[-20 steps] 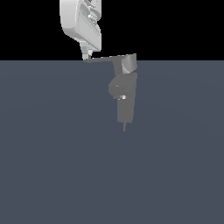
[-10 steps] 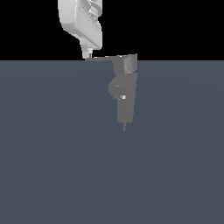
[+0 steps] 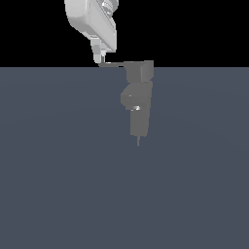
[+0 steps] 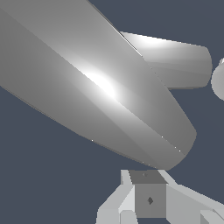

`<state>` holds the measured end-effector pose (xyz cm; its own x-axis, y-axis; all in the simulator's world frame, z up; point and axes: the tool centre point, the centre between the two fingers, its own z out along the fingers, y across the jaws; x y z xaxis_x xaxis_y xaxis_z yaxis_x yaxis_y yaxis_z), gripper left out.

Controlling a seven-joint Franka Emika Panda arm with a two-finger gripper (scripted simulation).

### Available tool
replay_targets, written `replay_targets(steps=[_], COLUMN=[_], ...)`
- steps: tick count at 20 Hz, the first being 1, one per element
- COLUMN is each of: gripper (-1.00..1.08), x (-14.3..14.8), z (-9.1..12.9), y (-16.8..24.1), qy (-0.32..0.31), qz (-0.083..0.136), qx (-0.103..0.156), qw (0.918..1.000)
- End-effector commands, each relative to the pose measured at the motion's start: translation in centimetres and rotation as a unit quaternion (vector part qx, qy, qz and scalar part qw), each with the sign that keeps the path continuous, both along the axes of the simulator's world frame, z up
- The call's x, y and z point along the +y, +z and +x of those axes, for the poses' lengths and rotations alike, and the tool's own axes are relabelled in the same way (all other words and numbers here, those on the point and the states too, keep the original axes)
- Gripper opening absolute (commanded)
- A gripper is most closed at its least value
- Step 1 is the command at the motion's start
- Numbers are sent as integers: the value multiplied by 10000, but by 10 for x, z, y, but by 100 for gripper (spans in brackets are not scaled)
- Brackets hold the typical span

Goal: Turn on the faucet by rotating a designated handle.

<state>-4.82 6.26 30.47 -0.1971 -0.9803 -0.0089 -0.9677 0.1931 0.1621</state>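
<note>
The arm's end is glossy white, a rounded boxy housing with a round knob on top. The gripper (image 3: 99, 58) has pale, narrow fingers (image 3: 97, 51), angular and faceted up close, with a dark grey pad.

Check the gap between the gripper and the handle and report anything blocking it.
Nothing visible blocks it. In the exterior view the gripper already sits at the tip of the handle, the thin lever running out from the top of the faucet. No other object appears around them.
</note>
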Motion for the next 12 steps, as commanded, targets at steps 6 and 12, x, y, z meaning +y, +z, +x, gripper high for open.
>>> replay_targets(steps=[6, 12], gripper=[-100, -100], x=[-25, -36], z=[-27, -46], y=[-8, -7], qy=[-98, -99], qz=[-18, -20], qx=[145, 173], qw=[9998, 9998])
